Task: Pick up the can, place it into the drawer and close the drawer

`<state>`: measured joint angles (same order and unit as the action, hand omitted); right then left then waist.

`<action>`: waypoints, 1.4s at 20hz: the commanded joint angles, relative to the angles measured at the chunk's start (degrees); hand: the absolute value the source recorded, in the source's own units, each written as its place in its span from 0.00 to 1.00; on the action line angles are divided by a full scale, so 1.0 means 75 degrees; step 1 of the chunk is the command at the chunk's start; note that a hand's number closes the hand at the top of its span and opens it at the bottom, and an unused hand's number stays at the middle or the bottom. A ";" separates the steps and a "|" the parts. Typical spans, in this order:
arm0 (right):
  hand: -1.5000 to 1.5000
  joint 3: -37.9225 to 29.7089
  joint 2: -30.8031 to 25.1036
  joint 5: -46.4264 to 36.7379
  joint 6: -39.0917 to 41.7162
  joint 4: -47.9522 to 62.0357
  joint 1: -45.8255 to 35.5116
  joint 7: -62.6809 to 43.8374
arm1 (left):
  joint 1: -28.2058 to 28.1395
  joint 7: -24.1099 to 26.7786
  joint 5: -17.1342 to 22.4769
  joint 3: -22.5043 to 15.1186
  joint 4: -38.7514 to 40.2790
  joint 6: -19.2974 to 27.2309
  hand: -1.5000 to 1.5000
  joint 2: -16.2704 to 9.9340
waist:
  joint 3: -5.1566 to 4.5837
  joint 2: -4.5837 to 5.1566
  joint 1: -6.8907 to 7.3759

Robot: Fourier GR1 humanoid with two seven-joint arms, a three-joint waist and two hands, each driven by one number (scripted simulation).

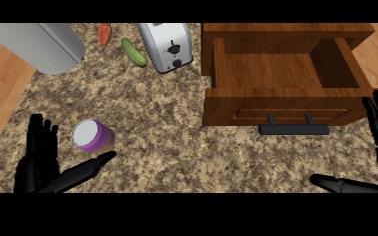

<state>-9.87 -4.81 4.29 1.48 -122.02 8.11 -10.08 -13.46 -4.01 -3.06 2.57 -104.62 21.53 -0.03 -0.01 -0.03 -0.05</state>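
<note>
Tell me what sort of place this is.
Most likely a kitchen counter. The speckled stone-look countertop carries a toaster, a green cucumber and a purple can, with an open wooden drawer set on it at the right.

The purple can (93, 135) stands upright on the speckled counter, white top showing; well apart, the wooden drawer (284, 75) stands pulled open. Its dark handle (293, 129) faces forward.

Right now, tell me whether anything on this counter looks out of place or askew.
Nothing looks spilled or broken. The toaster stands upright beside a cucumber and a carrot. The drawer stands open; the can sits upright.
</note>
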 commanded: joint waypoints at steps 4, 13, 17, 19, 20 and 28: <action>0.00 -0.0578 -0.0275 0.0480 0.0196 -0.0262 -0.0102 -0.0372 | 0.0361 0.1350 0.0612 0.0439 0.1783 0.0142 0.00 0.0004 | -0.0001 0.0001 -0.0006; 0.00 -0.0103 0.0299 0.0093 0.0319 -0.0992 0.0680 -0.0338 | 0.0677 0.2586 0.1175 0.0738 0.3533 0.0079 0.00 -0.0036 | 0.0000 -0.0001 -0.0018; 0.00 -0.0709 -0.0079 0.0478 0.0411 -0.0542 0.0061 -0.0562 | 0.0941 0.2677 0.1314 0.0887 0.4066 -0.0064 0.00 -0.0146 | 0.0000 0.0001 -0.0006; 0.00 -0.0795 0.0015 0.0467 0.0546 -0.0747 0.0355 -0.0452 | 0.0929 0.2984 0.1292 0.0954 0.4247 -0.0033 0.00 -0.0145 | 0.0001 0.0000 -0.0009; 0.00 -0.0897 -0.0222 0.0651 0.0528 -0.0722 0.0014 -0.0795 | 0.1024 0.3397 0.1584 0.1230 0.4842 -0.0404 0.00 -0.0250 | -0.0001 0.0002 -0.0007; 0.00 -0.0636 0.0033 0.0125 0.0606 -0.0013 -0.0210 -0.0183 | 0.1313 0.3850 0.1901 0.1517 0.5711 -0.0565 0.00 -0.0331 | 0.0001 0.0003 0.0009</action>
<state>-15.20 -5.17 6.75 5.13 -126.35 7.66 -15.01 -2.59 23.42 10.30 13.46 -63.09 18.68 -1.91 -0.02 -0.01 -0.10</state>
